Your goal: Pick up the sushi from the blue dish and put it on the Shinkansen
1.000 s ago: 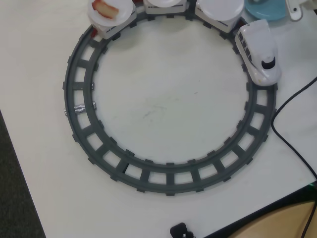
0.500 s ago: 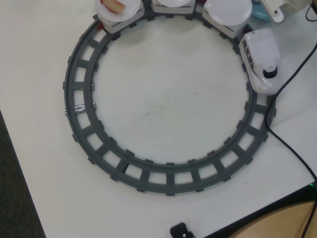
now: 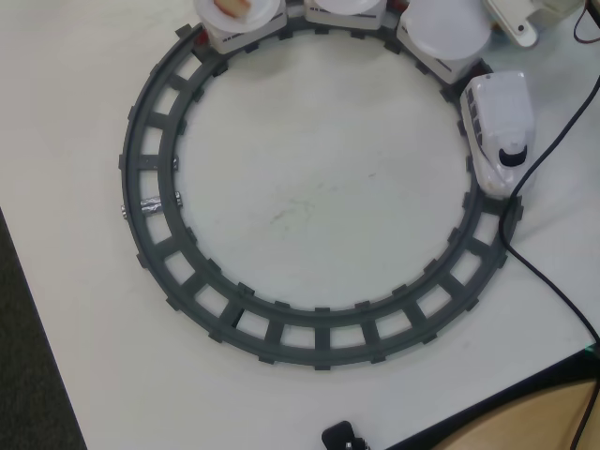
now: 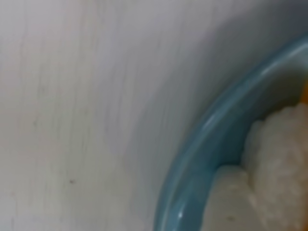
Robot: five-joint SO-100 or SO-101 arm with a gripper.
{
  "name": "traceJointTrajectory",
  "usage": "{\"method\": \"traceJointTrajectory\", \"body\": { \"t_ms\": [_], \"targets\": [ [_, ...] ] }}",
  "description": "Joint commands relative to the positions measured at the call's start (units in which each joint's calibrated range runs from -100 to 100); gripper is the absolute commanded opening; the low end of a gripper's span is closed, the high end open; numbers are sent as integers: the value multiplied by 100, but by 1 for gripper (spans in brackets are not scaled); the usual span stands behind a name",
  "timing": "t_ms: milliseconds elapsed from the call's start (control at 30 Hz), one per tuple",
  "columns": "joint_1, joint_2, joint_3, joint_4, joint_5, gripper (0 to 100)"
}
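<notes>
Wrist view, very close and blurred: rim of the blue dish (image 4: 192, 159) curves across lower right, white rice lumps (image 4: 269, 159) inside it, a sliver of orange at the right edge (probably the sushi (image 4: 305, 94), too little shown for its long axis). Jaws not visible; cannot tell if open. Overhead view: train (image 3: 497, 127) on grey track (image 3: 309, 336), upper right. No readable writing.

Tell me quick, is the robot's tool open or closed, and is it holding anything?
Tool: only partly in view, so open, closed or holding cannot be told. The wrist view shows only the blue dish rim and white rice-like pieces, very close.
</notes>
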Motion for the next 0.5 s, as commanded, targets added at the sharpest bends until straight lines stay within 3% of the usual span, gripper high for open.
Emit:
{"method": "traceJointTrajectory", "body": {
  "t_ms": [0, 267, 467],
  "targets": [
    [158, -108, -149, -30, -33, 2],
    [1293, -1887, 542, -390, -437, 2],
    [1346, -4910, 3190, -433, -385, 2]
  ]
}}
